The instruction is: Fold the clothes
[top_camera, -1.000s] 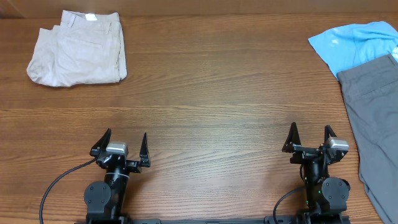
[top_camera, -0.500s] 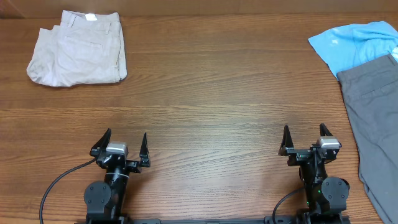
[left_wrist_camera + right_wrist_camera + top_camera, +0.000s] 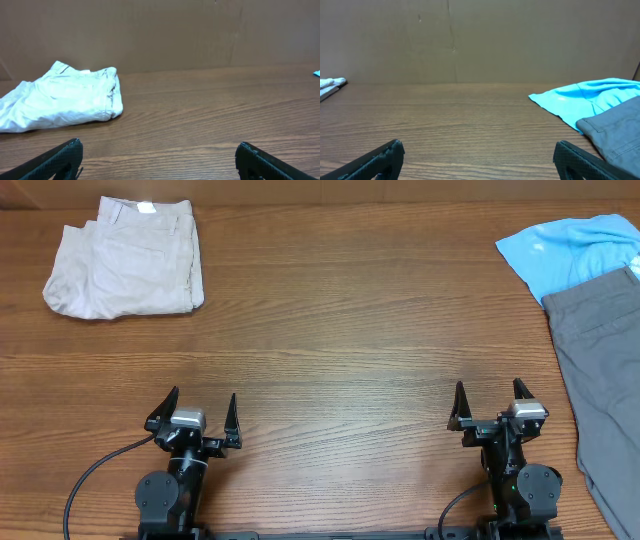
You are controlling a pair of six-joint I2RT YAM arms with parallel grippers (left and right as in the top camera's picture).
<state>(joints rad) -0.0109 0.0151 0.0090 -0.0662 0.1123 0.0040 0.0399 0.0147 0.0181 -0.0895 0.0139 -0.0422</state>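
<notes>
The beige shorts (image 3: pixel 125 258) lie folded into a compact stack at the table's far left corner, waistband and small white tag toward the back; the left wrist view shows them (image 3: pixel 62 96) at the left, and the right wrist view catches only a sliver (image 3: pixel 331 83). My left gripper (image 3: pixel 198 409) stands open at the front left, far from the shorts, with bare wood between its fingers (image 3: pixel 157 147). My right gripper (image 3: pixel 487 397) is open at the front right, nothing between its fingers (image 3: pixel 479 147).
A light blue shirt (image 3: pixel 575 250) lies at the far right, partly under grey trousers (image 3: pixel 600 370) that run down the right edge. Both show in the right wrist view, shirt (image 3: pixel 585 97) and trousers (image 3: pixel 615 127). A brown wall backs the table.
The right gripper has shifted slightly left and settled. The left gripper and the shorts have not moved.
</notes>
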